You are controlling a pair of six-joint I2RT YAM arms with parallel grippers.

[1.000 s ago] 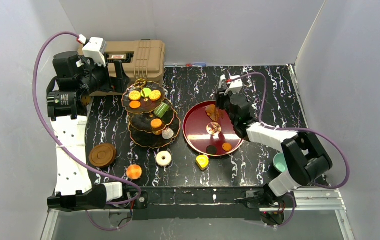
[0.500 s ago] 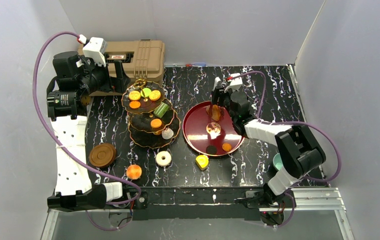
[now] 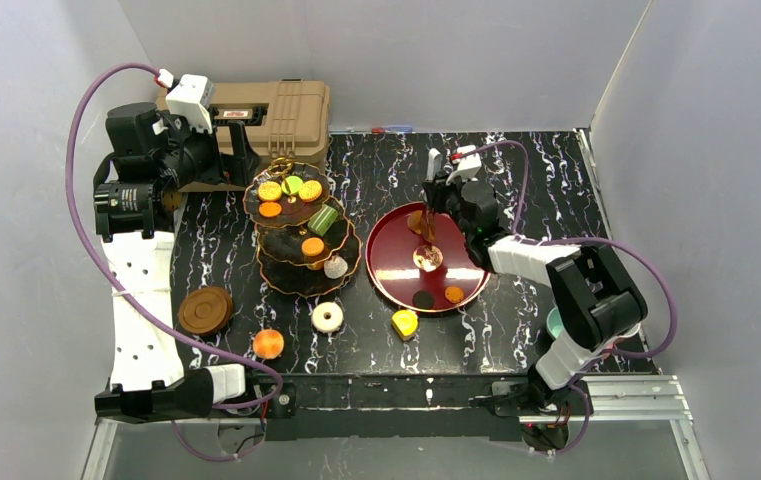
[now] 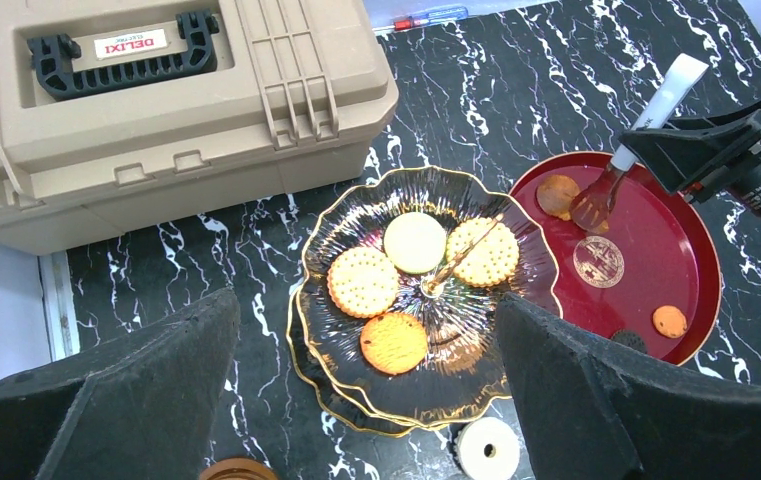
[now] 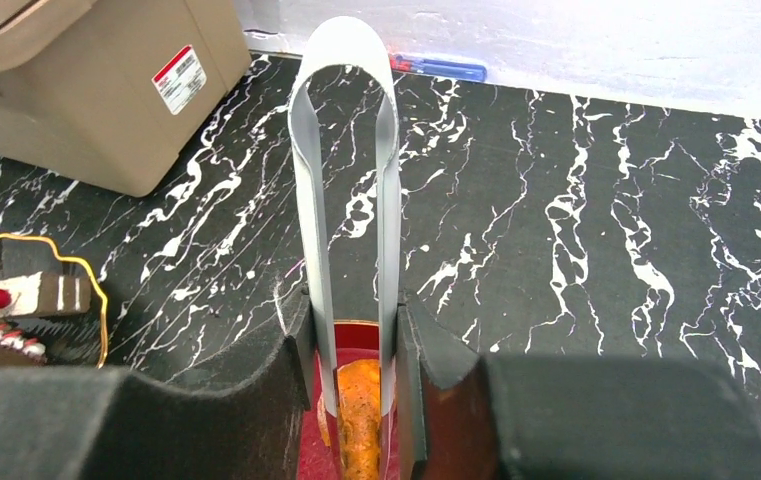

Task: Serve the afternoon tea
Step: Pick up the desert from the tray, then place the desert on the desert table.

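Tongs (image 5: 308,230) in right fingers (image 5: 256,400), bend up, tips on tray (image 3: 388,262)

Silver tongs (image 5: 313,250) between the jaws, orange sweet (image 5: 356,420) at tips.

Top external: high, behind the arm bases, looking down on the whole marbled table (image 3: 566,180); bases at 6 o'clock, tan case (image 3: 276,105) at 11

Left wrist: well above the three-tier stand (image 4: 456,360), facing down; stand centred, red tray (image 4: 656,260) at 3, tan case at 11, all shared with top view

Right wrist: low and close, facing the back wall along its tongs (image 5: 311,200); tan case corner at 10
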